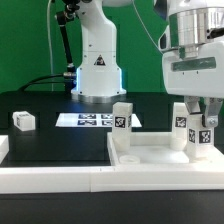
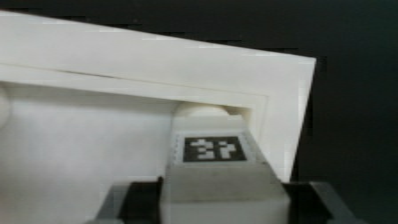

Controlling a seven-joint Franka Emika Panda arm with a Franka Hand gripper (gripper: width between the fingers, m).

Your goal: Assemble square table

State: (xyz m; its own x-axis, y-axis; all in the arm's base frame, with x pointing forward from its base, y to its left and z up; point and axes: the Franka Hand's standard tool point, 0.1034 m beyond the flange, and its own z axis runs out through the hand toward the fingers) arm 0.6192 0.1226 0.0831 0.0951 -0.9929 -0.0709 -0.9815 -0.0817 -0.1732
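The square table's white slab (image 1: 150,152) lies flat at the exterior view's right, and its corner (image 2: 125,90) fills much of the wrist view. One white tagged leg (image 1: 122,118) stands upright on the slab's far left part. My gripper (image 1: 199,122) hangs over the slab's right end, shut on another tagged leg (image 1: 203,140) that stands upright at the slab. In the wrist view this leg (image 2: 217,150) runs out between my dark fingers (image 2: 139,200), its tag facing the camera, and the gripper (image 2: 222,205) clamps its near end. A further tagged leg (image 1: 181,124) shows right beside the held one.
A loose leg block (image 1: 23,120) lies on the black table at the exterior view's left. The marker board (image 1: 88,120) lies in front of the arm's base (image 1: 97,75). A low white barrier rail (image 1: 90,180) runs along the front edge, with a short piece (image 1: 3,150) at the left.
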